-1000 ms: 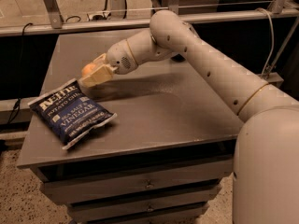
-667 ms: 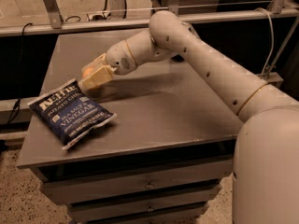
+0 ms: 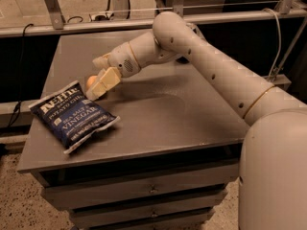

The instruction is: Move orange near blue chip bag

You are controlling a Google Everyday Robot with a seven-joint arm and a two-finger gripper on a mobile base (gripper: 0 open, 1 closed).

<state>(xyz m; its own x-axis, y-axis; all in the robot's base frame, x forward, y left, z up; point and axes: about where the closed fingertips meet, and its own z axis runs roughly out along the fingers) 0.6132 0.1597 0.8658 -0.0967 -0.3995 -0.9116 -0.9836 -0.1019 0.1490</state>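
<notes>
Since the blue chip bag (image 3: 74, 116) lies nearest us, flat on the front left of the bench (image 3: 172, 123) with its lettering up, we take it as the mark to reach. Just beyond its far corner is the hand (image 3: 100, 84), low over the benchtop, and the orange (image 3: 90, 81) peeks out at the hand's left side (only a sliver shows, the rest is hidden). The hand is open, not clamped on the fruit, and the fruit rests on the bench. Behind, the arm (image 3: 206, 61) reaches in from the right across the back of the bench. We judge the carry as good as done: fruit and bag are near, not touching. The next move, as we read it, calls for lifting the hand clear of the bag.
</notes>
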